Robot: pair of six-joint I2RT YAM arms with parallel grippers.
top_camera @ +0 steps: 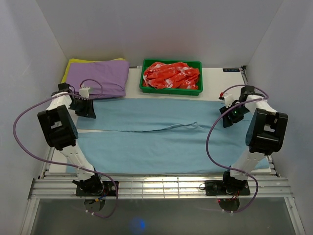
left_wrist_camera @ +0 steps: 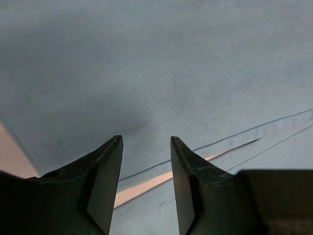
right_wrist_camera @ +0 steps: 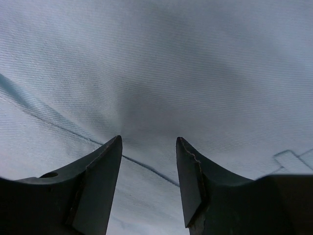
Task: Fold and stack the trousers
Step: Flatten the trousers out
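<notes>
Trousers [top_camera: 161, 132] lay spread flat across the table [top_camera: 215, 81], 2 legs running left to right, with a thin slit of tabletop between them.

Left gripper [top_camera: 87, 108] was low over the far leg's left end. Right gripper [top_camera: 229, 117] was low over the far part at the right end.

Both wrist views showed the fingers partly apart, blue cloth close beneath, nothing pinched between them.

Step in hand, by my reading: seize the far leg at both ends and fold it toward the near leg.

To do it well:
- Press down enough to catch the leg's full thickness.
- Close both sides together.
- Lift level and keep the cloth taut, so the fold lands straight.
- Stay clear of the purple garment [top_camera: 98, 76] and green tray [top_camera: 171, 62] just beyond.
</notes>
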